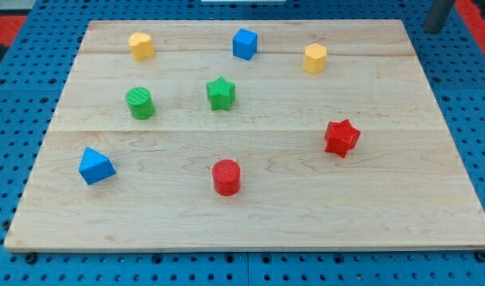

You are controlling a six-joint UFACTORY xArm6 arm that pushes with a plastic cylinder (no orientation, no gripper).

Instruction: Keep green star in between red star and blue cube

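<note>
At the view's top right corner, off the counter (433, 159), the rod's tip (436, 30) hangs clear of every block. This arm has no hand to open or close, so it holds nothing.

The green star (221, 93) lies far from the tip, toward the view's left. The blue cube (244, 44) is a little nearer and the red star (342, 137) nearer still. The green star sits on the far side of the line joining those two, so it probably needs a push toward the tip's side.

The likely trouble lies in the approach. To get behind the green star, the tip must cross past the nearer yellow block (315, 58) and the blue cube. A brush against the cube would shift the line itself. An off-centre push could spin the star's points off the tip and send it sideways. A push that runs too long would carry it past the line or into the yellow block.
</note>
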